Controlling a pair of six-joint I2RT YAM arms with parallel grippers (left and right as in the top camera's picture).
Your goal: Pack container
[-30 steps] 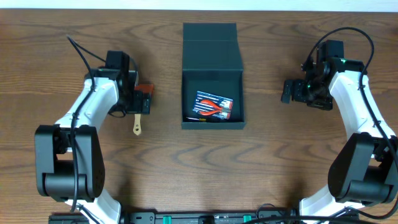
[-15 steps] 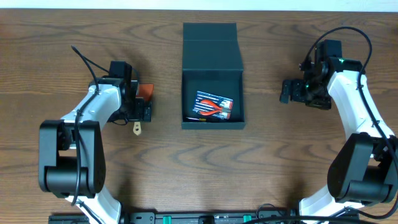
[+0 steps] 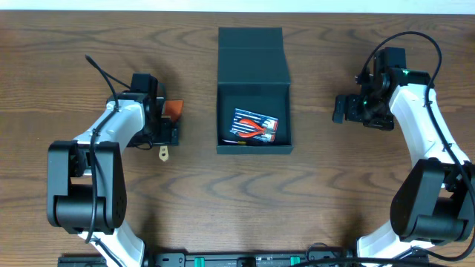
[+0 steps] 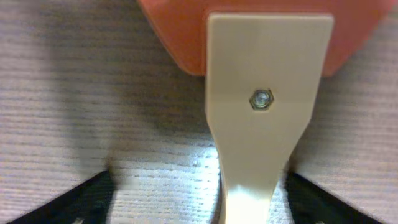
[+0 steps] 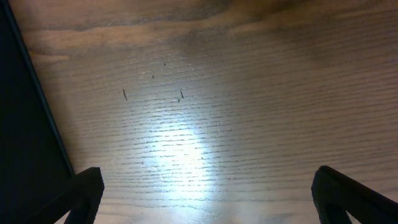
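Note:
The container [image 3: 253, 53] is a dark teal-black box in the middle of the table, its flap lid open toward the back. A red-handled tool in printed packaging [image 3: 254, 126] lies inside. A scraper with an orange blade [image 3: 172, 108] and a cream handle [image 4: 267, 106] lies left of the box. My left gripper [image 3: 165, 134] is open and straddles the handle low over the table, its fingertips [image 4: 202, 202] on either side. My right gripper [image 3: 341, 109] is open and empty over bare wood [image 5: 205, 193], right of the box.
The box's dark side wall [image 5: 25, 118] fills the left edge of the right wrist view. The wooden table [image 3: 245, 200] runs to the front edge between both arm bases.
My left arm has shifted its wrist and settled over the scraper handle in the first half second, then held still. The right arm has barely moved.

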